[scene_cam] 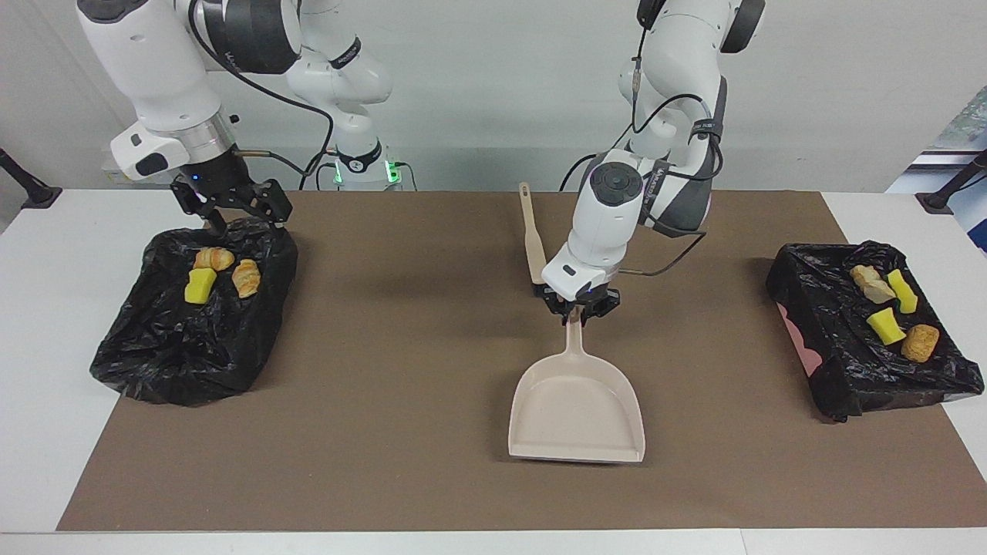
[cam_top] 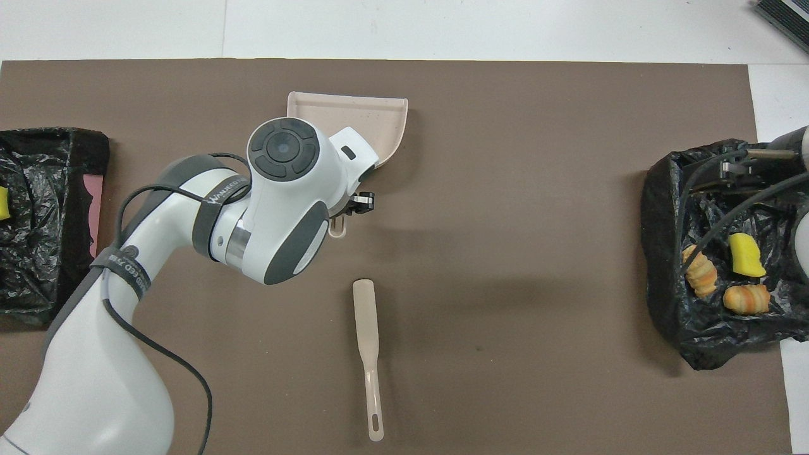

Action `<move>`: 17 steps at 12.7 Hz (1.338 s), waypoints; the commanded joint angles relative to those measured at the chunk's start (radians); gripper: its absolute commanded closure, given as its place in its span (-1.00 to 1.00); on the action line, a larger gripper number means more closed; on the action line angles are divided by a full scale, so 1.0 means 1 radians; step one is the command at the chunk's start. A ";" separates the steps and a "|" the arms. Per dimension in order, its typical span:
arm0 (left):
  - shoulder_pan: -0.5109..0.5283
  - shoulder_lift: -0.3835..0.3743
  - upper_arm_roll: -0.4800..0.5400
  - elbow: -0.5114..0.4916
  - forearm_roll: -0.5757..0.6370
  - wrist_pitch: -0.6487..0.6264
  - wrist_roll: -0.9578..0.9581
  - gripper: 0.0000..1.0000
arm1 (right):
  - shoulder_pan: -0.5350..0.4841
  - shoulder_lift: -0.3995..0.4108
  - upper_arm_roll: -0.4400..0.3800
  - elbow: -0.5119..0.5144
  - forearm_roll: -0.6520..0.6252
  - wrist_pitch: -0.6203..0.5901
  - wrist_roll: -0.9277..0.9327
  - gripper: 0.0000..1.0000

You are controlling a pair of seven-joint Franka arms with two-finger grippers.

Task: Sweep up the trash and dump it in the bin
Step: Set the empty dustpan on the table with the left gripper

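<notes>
My left gripper (scene_cam: 577,311) (cam_top: 344,218) is shut on the handle of the beige dustpan (scene_cam: 577,412) (cam_top: 373,117), which sits low over the middle of the brown mat, its mouth pointing away from the robots. The trash lies in two black-bagged bins. Two croissant bits (scene_cam: 213,258) (cam_top: 698,273) and a yellow sponge chunk (scene_cam: 199,285) (cam_top: 746,254) are in the bin (scene_cam: 177,354) (cam_top: 670,316) at the right arm's end. Several pieces (scene_cam: 884,325) lie in the bin (scene_cam: 840,370) (cam_top: 38,265) at the left arm's end. My right gripper (scene_cam: 240,217) (cam_top: 736,169) hangs open over the first bin's edge nearest the robots.
The beige brush (scene_cam: 533,247) (cam_top: 368,354) lies on the mat (scene_cam: 385,432), nearer to the robots than the dustpan, beside my left gripper. The white table (scene_cam: 46,308) shows around the mat.
</notes>
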 commanded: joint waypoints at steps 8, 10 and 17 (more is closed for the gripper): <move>0.003 -0.015 0.031 -0.016 -0.005 -0.007 -0.039 -1.00 | -0.012 -0.018 0.000 0.014 0.010 0.011 -0.034 -1.00; 0.059 -0.116 0.031 -0.096 -0.002 -0.039 0.071 -1.00 | -0.008 -0.018 0.001 0.014 0.016 0.011 -0.034 -1.00; 0.318 -0.397 0.031 -0.190 0.000 -0.228 0.473 -1.00 | -0.006 -0.018 0.001 0.014 0.017 0.011 -0.034 -1.00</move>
